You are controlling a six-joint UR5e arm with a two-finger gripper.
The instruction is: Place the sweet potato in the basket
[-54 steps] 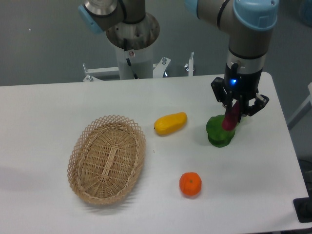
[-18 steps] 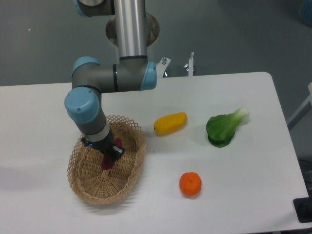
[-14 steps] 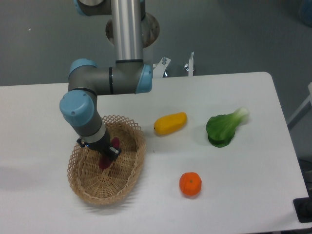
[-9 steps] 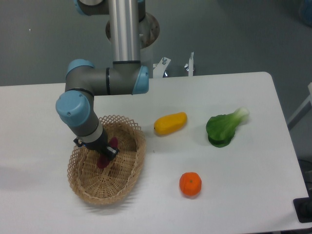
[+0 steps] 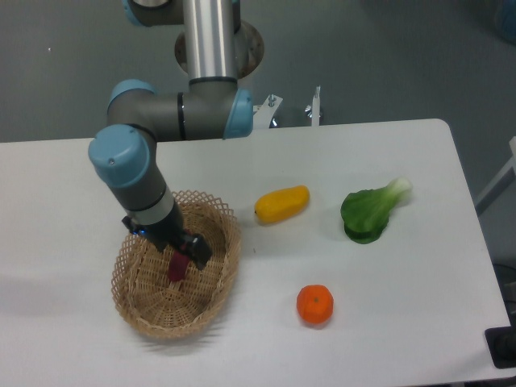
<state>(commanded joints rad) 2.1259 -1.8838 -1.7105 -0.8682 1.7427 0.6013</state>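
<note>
The light tan wicker basket [image 5: 137, 302] sits on the left half of the table. My gripper [image 5: 184, 256] reaches down inside it, over the basket's middle. The magenta sweet potato [image 5: 175, 269] pokes out below the dark fingers, inside the basket. The jaws are open at its upper part, which the fingers hide. I cannot tell whether its lower end touches the weave.
A plump yellow fruit [image 5: 282, 204] lies right of the basket. A round orange [image 5: 314, 305] sits near the front. A green leafy vegetable [image 5: 372, 211] lies at the right. The robot's base column [image 5: 211, 48] stands behind the table.
The arm carried the sweet potato from above the green vegetable at the right over into the basket. In the last half second the gripper shifted slightly right inside the basket.
</note>
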